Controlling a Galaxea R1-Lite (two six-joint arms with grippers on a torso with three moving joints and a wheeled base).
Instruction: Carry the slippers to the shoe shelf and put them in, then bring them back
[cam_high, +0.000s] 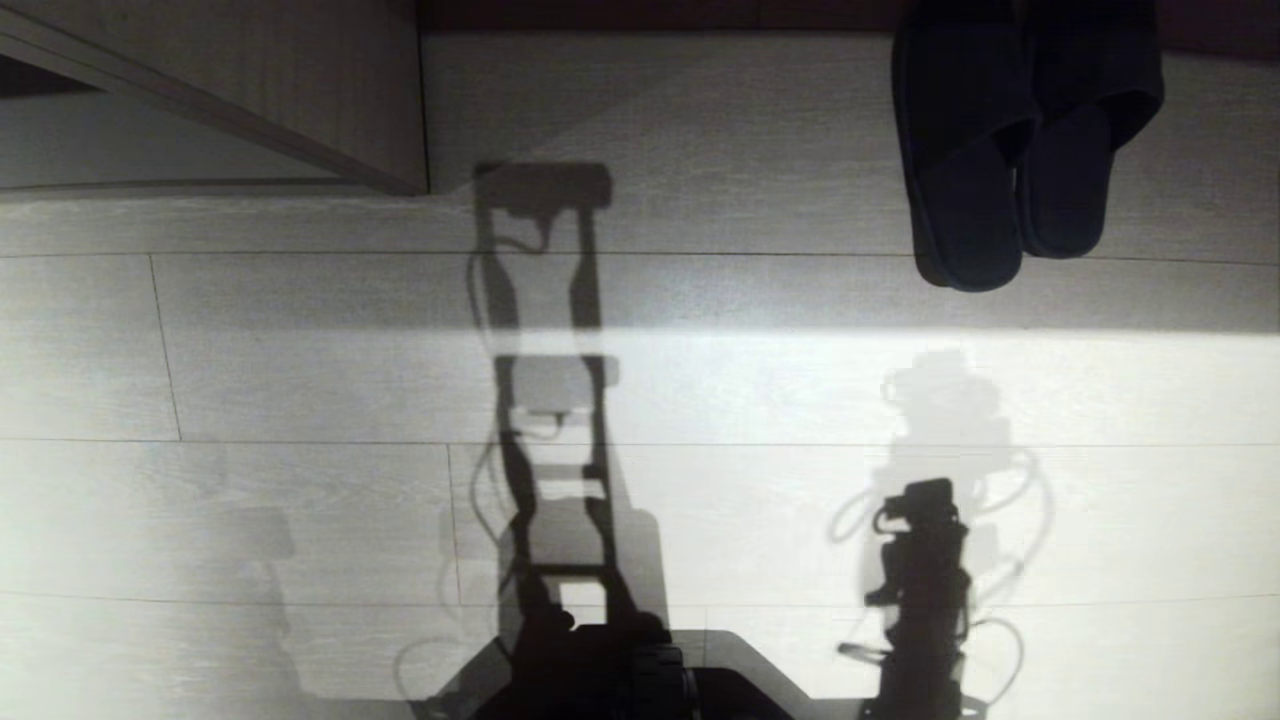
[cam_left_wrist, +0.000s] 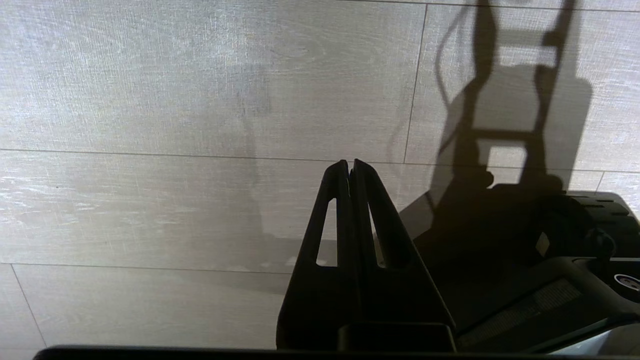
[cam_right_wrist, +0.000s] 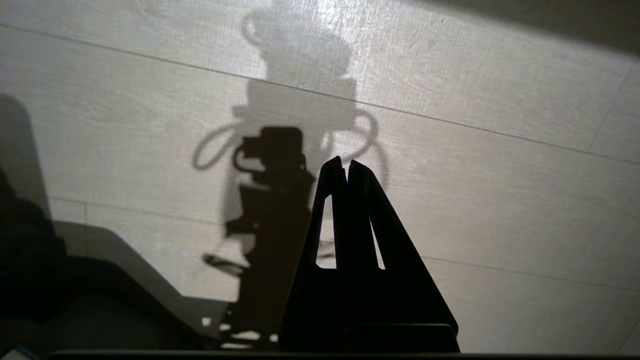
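The slippers (cam_high: 965, 170), a dark flat pair, lie side by side at the far right in the head view, heels toward me and toes up against a dark strip at the back. The shoe shelf (cam_high: 250, 110) shows at the far left as pale board with a slanted panel. My right gripper (cam_right_wrist: 346, 167) is shut and empty, hanging over bare floor well short of the slippers. My left gripper (cam_left_wrist: 350, 164) is shut on nothing over the floor beside the base. Neither wrist view shows the slippers.
Pale wood-grain floor planks (cam_high: 300, 500) fill the near ground. Shadows of my arm (cam_high: 920, 580) and torso (cam_high: 550, 450) fall across them. My dark base (cam_high: 640, 680) sits at the near edge and shows in the left wrist view as the base (cam_left_wrist: 575, 225).
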